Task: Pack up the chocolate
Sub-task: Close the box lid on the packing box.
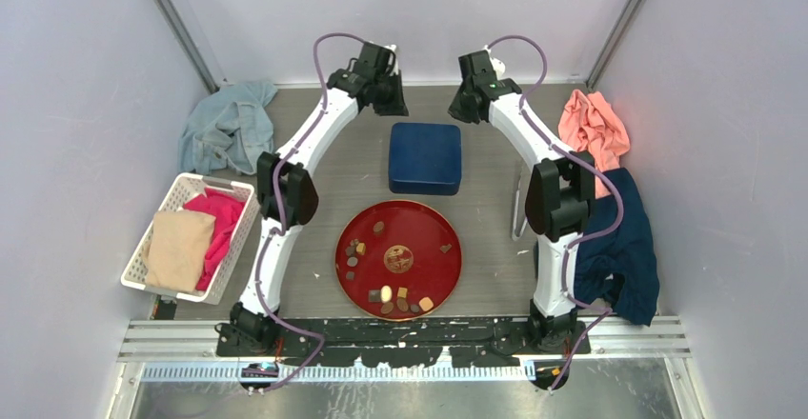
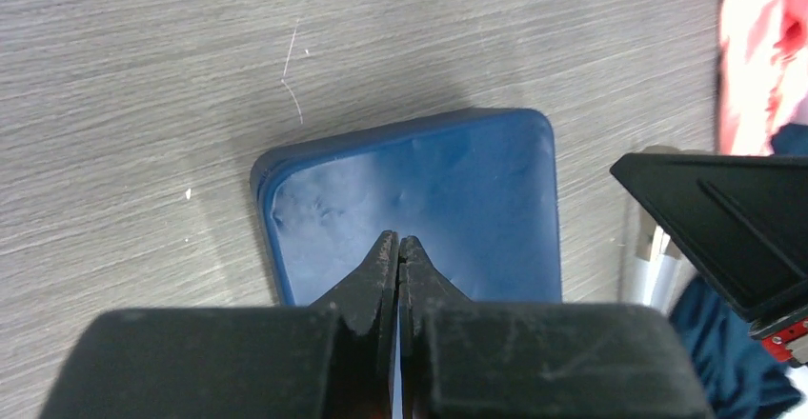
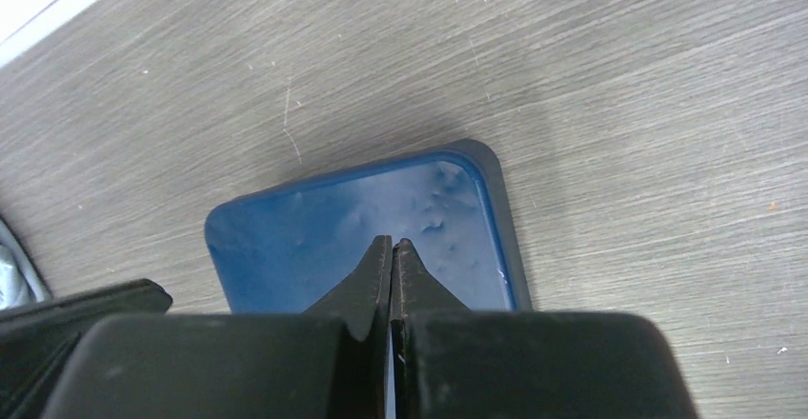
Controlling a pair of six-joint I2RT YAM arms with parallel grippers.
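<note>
The left hand (image 2: 398,240) and right hand (image 3: 392,243), both pinched shut and empty, hang by the blue box (image 1: 425,157). The chocolate (image 1: 386,293) lies scattered on the red plate (image 1: 429,230), nearer.

Red plate (image 1: 424,230) mid tabletop (image 1: 495,248), toward near edge. Chocolate (image 1: 386,294) scattered on plate around gold emblem (image 1: 398,259). Blue box (image 1: 425,157) just beyond plate. Left claw (image 1: 393,103) and right claw (image 1: 464,108) by box's far corners. White basket (image 1: 162,291) left, holding tan cloth (image 1: 179,248) and pink cloth (image 1: 221,219). Navy cloth (image 1: 624,248) right.
</note>
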